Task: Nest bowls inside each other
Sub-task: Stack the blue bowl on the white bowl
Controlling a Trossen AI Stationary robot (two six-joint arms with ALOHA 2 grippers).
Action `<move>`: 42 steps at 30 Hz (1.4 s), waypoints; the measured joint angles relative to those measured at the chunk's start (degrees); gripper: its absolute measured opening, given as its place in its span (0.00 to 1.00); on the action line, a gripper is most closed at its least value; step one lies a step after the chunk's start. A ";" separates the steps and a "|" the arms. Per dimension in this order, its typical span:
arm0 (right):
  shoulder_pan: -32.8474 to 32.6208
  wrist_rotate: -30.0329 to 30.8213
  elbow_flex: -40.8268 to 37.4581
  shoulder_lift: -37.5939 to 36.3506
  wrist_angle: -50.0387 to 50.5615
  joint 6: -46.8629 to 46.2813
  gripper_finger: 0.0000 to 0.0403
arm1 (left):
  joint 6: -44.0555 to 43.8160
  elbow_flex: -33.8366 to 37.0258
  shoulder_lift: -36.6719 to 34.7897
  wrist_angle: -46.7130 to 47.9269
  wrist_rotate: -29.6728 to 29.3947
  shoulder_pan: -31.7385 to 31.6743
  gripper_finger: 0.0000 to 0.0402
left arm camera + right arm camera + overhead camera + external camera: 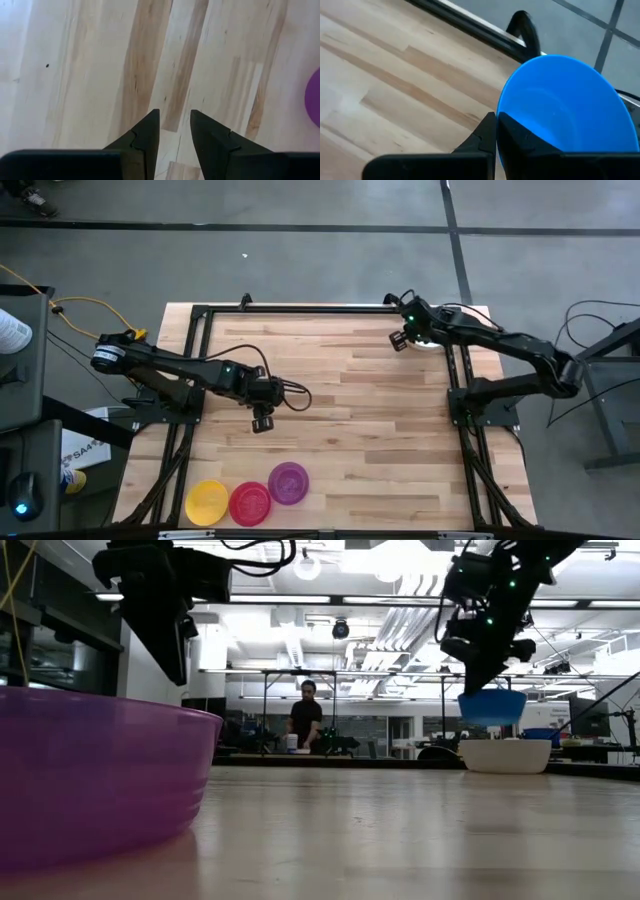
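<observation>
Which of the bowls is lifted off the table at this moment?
The blue bowl: the right end effector holds it by the rim in the air above the white bowl. The yellow, red and purple bowls rest on the table.

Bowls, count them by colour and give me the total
Yellow bowl: 1
Red bowl: 1
Purple bowl: 1
Blue bowl: 1, held in the right gripper
White bowl: 1
Total: 5
</observation>
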State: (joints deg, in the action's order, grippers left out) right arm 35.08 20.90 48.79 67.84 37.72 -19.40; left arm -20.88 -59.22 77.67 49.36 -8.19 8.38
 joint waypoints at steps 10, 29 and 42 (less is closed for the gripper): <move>5.17 -2.56 -7.40 -1.49 -6.91 2.67 0.01 | -1.56 -0.02 0.00 -1.27 -0.02 0.01 0.27; 15.00 -8.42 -16.20 -1.42 -19.62 8.18 0.01 | -2.16 -0.07 0.04 -2.93 0.05 0.02 0.27; 18.31 -13.90 -17.16 1.49 -22.32 10.76 0.01 | -3.40 -0.07 0.04 -3.02 0.05 0.00 0.27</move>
State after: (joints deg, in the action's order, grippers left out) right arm 53.39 7.00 31.62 69.32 15.40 -8.64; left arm -24.29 -59.29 77.71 46.35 -8.14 8.38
